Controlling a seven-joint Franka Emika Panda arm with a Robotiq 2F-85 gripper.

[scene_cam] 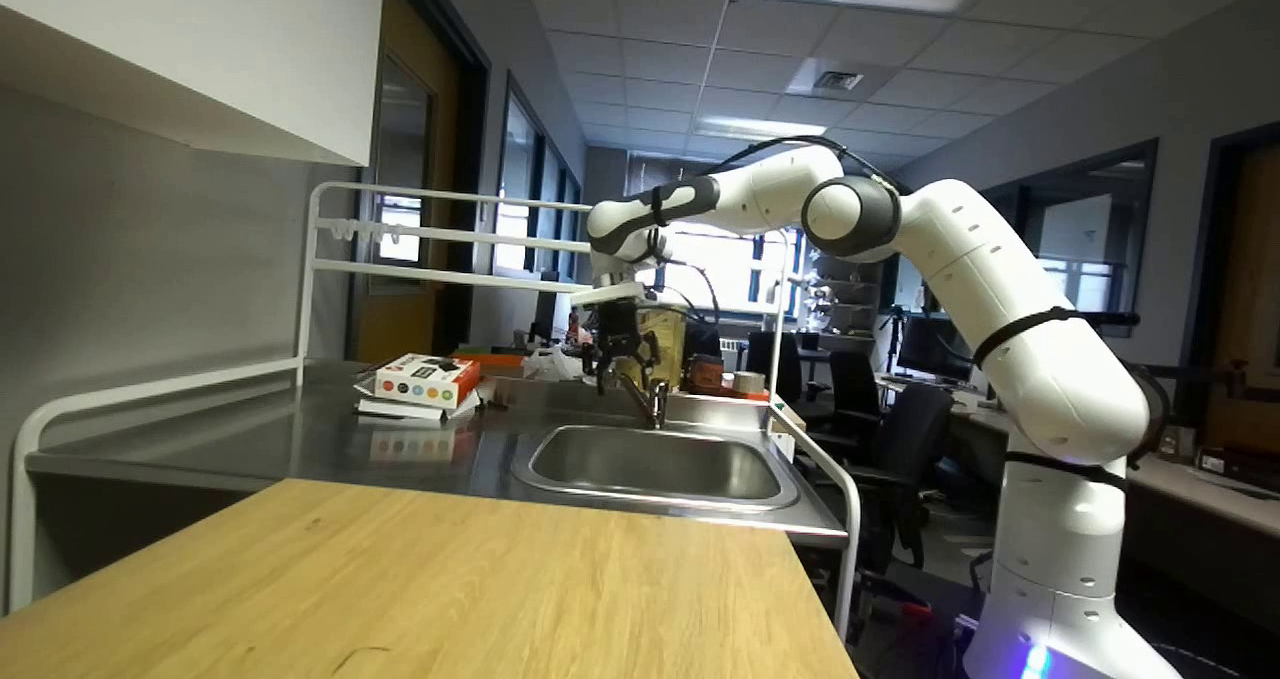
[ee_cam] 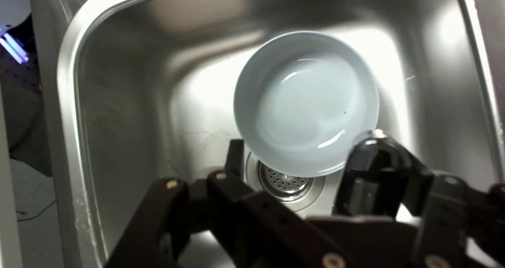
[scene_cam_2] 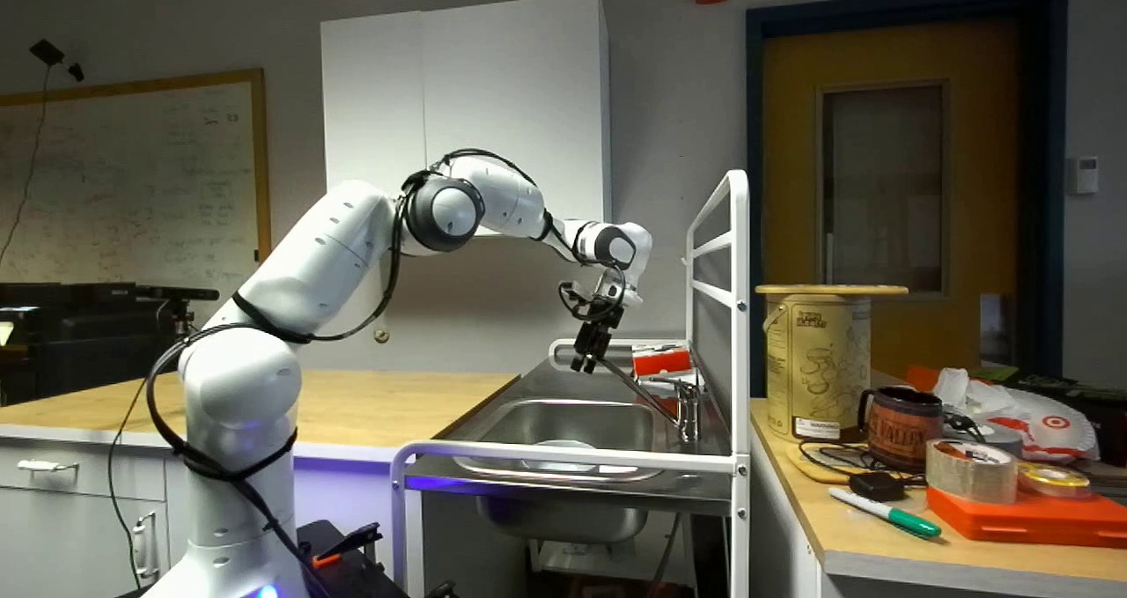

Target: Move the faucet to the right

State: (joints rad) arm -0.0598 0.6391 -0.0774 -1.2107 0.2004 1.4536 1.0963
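Observation:
The faucet [scene_cam: 657, 404] stands at the back edge of the steel sink, with its spout slanting up toward my gripper [scene_cam: 628, 367]. In an exterior view the faucet [scene_cam_2: 689, 413] shows its long spout reaching up to the fingertips of my gripper [scene_cam_2: 588, 362]. In the wrist view my gripper [ee_cam: 326, 163] is open. A dark shiny rounded end, which looks like the tip of the faucet [ee_cam: 369, 181], lies between the fingers, close beside the right finger and well apart from the left one. Whether it touches the right finger I cannot tell. The faucet's base is hidden there.
A pale bowl [ee_cam: 307, 98] sits in the sink [ee_cam: 66, 78], partly over the drain [ee_cam: 286, 183]. A white tubular rack [scene_cam_2: 740, 334] rises behind the faucet. A red-and-white box [scene_cam: 427, 379] lies on the steel counter. A wooden table [scene_cam: 500, 579] adjoins the sink.

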